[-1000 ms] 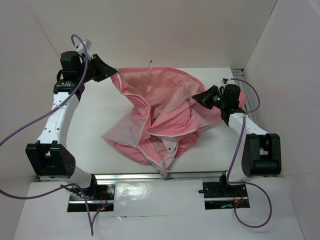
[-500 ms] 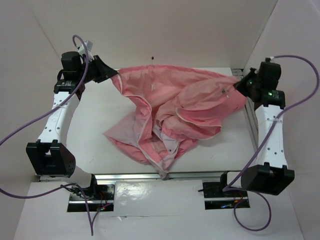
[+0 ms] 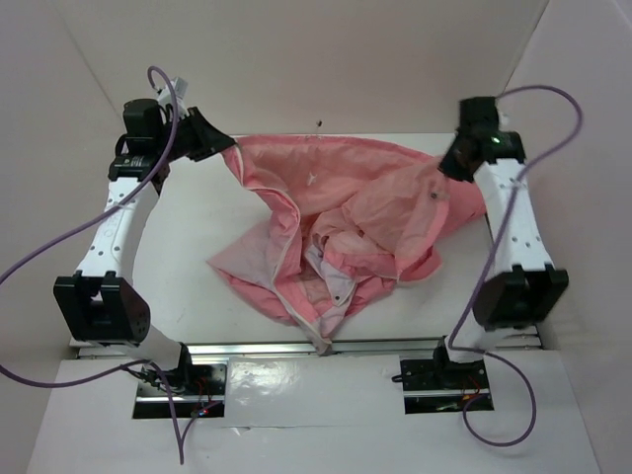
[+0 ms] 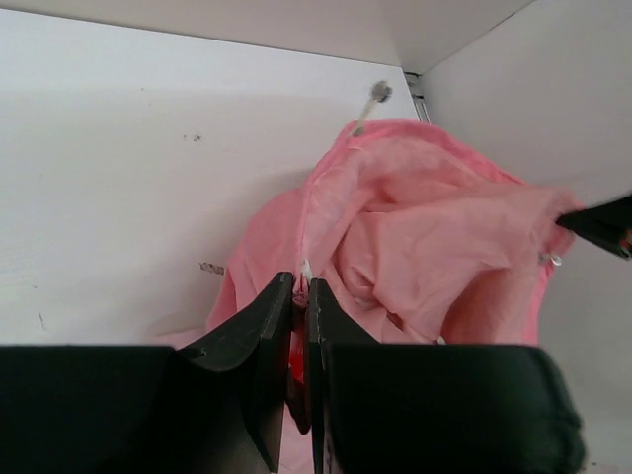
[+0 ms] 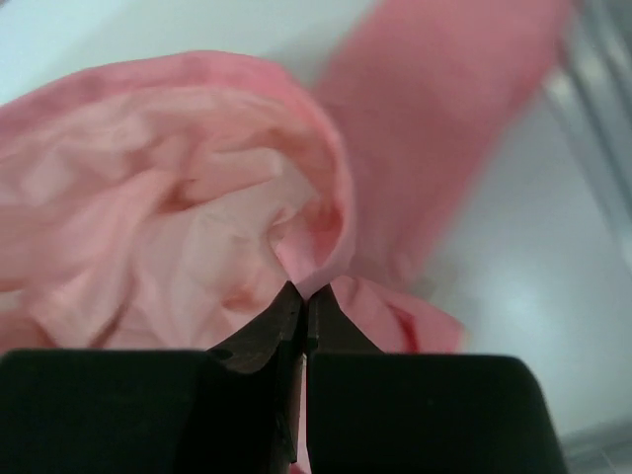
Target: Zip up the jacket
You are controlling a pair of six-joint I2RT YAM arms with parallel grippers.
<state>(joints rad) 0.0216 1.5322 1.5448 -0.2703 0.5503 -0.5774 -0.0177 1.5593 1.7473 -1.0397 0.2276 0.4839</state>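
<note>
The salmon-pink jacket [image 3: 336, 222] lies crumpled across the white table, stretched between both arms, its paler lining and light zipper edge [image 3: 286, 247] showing near the front. My left gripper [image 3: 229, 148] is shut on the jacket's far left corner; in the left wrist view the jaws [image 4: 301, 291] pinch pink fabric and a bit of white zipper tape. My right gripper [image 3: 444, 163] is shut on the jacket's far right edge and holds it lifted. In the right wrist view a fold of the jacket [image 5: 197, 197] is clamped at the gripper's tips [image 5: 304, 293].
White walls enclose the table on three sides, close behind both grippers. A metal rail [image 3: 326, 348] runs along the near edge by the arm bases. Purple cables [image 3: 553, 118] loop from each arm. Bare table [image 3: 188, 227] shows left of the jacket.
My right arm swung from the jacket's middle right up to the far right corner, closing on the fabric and dragging it outward and upward. The left gripper stayed put.
</note>
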